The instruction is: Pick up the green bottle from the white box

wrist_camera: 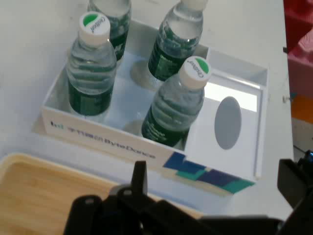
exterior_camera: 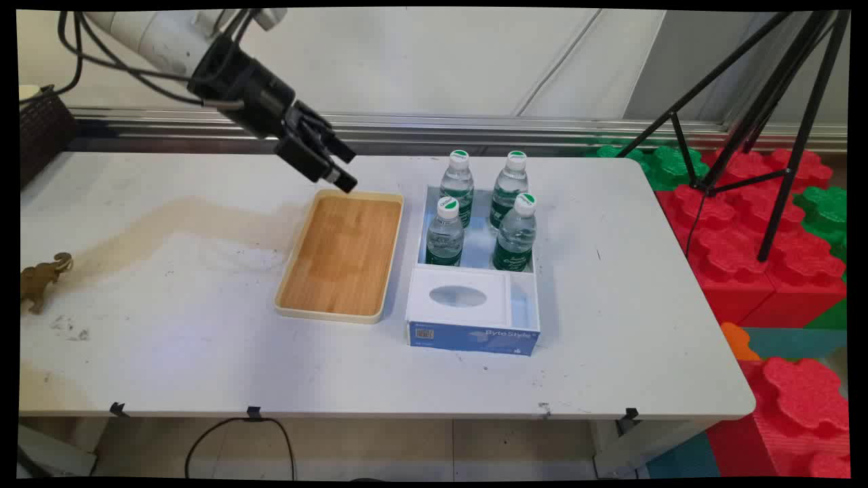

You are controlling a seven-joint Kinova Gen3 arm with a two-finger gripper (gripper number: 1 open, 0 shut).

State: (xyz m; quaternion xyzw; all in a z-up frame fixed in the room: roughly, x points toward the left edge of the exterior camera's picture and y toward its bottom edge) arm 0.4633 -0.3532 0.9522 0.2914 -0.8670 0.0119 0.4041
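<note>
Dark woven basket [exterior_camera: 42,139]: at the desk's far left corner, partly cut off by the picture's edge.

Small brass-coloured elephant figurine [exterior_camera: 42,279]: at the left edge of the white desk [exterior_camera: 169,352], standing alone, well apart from everything else. A broad bare stretch of desk, stained tan, lies between it and the tray.

Black two-finger gripper [exterior_camera: 342,168]: hangs in the air, tilted down and to the right, above the far left corner of the tray. Jaws parted, holding nothing; in the hand view one finger [wrist_camera: 139,177] stands at centre and the other at the right edge, wide apart.

Shallow cream-rimmed tray with a wooden floor [exterior_camera: 342,254]: near the desk's middle, long side running away from the camera, nothing in it. Its right rim lies just beside the white box, a narrow strip of desk between.

Open white cardboard box with a blue printed front [exterior_camera: 475,325]: right of the tray. Its far compartment holds four clear water bottles with green labels and white caps [exterior_camera: 446,234], upright, two by two. Its near part is covered by a white panel with a grey oval window [exterior_camera: 458,295].

Right of the box: bare desk to the rounded right edge.

Black tripod [exterior_camera: 759,115]: stands off the desk on red and green foam floor blocks [exterior_camera: 746,224].
</note>
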